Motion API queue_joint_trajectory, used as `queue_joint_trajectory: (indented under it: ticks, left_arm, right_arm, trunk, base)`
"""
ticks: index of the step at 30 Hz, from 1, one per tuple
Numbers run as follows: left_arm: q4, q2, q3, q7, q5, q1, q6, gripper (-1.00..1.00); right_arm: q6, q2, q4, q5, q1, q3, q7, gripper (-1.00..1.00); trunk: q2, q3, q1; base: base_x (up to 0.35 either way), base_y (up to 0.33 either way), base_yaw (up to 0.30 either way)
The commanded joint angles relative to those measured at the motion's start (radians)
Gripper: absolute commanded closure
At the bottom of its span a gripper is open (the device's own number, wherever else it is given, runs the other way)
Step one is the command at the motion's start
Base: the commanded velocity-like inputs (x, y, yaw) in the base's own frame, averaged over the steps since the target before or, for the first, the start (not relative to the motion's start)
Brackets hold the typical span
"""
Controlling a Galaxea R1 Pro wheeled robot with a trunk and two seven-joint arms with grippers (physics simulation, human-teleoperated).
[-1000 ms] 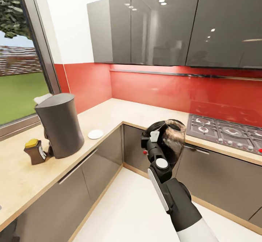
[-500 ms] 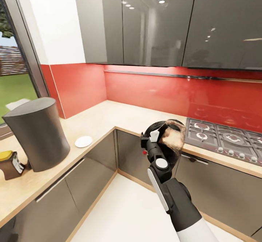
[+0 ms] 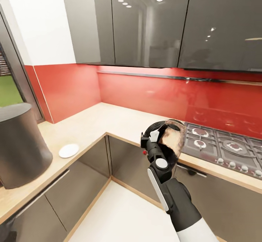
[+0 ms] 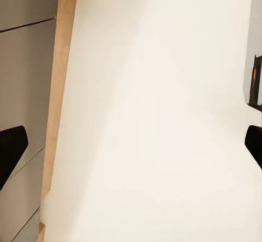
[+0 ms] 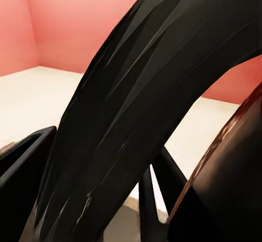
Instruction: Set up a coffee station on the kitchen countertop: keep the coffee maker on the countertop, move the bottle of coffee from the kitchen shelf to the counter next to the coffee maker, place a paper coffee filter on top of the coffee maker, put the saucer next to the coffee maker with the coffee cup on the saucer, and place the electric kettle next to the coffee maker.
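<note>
Where beige countertop (image 3: 102, 120) meets red backsplash (image 3: 145, 96), right claw (image 3: 157, 134) clenched on kettle (image 3: 171, 142); left claw (image 4: 131, 144) released.

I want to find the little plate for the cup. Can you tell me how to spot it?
Look at the tan L-shaped countertop under the red wall. On its left stretch, near the front edge, between the big dark grey coffee maker and the corner, lies the saucer. It is the small, flat, round, white thing there.
</note>
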Motion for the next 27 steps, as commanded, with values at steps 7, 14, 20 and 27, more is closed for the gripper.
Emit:
queue_joint_trajectory:
  ticks: [7,14,20,27]
  left_arm:
    - [0.001,-0.001,-0.008,0.002,0.004,-0.001,0.003,-1.0]
    - [0.001,-0.002,-0.01,0.002,0.002,-0.001,0.003,-1.0]
    - [0.001,-0.002,-0.009,0.002,0.002,-0.001,0.003,-1.0]
    - [0.001,-0.002,-0.008,0.002,0.004,-0.001,0.001,-1.0]
  right_arm:
    - [0.006,0.0,-0.001,0.0,-0.001,0.002,-0.005,1.0]
    - [0.006,0.0,-0.001,0.0,0.0,0.002,-0.005,1.0]
    - [0.006,0.0,0.0,0.0,0.0,0.002,-0.004,1.0]
    - [0.006,0.0,0.0,0.0,0.0,0.003,-0.005,1.0]
  trunk:
    - [-0.002,-0.002,0.001]
    - [-0.002,-0.002,0.001]
    - [-0.002,-0.002,0.001]
    - [-0.002,-0.002,0.001]
  base:
    - [0.286,-0.208,0.049]
    - [0.282,-0.213,0.252]
    - [0.272,-0.226,0.276]
    - [0.261,-0.218,0.278]
